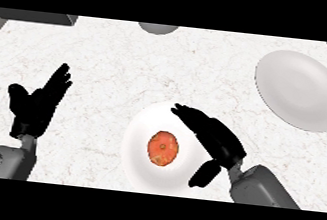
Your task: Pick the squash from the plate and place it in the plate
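An orange squash (162,148) lies in the middle of a white plate (136,154) at the lower centre of the counter. My right hand (212,135) hovers over this plate's right side, fingers straight and pointing up-left, just right of the squash and apart from it. A second white plate (301,90) sits bare at the upper right. My left hand (39,102) stands open at the left, fingers up, well away from both plates.
A grey round object (158,28) shows at the counter's far edge, top centre. A dark grey block (34,16) occupies the top left corner. White marbled counter (163,67) stretches between the plates.
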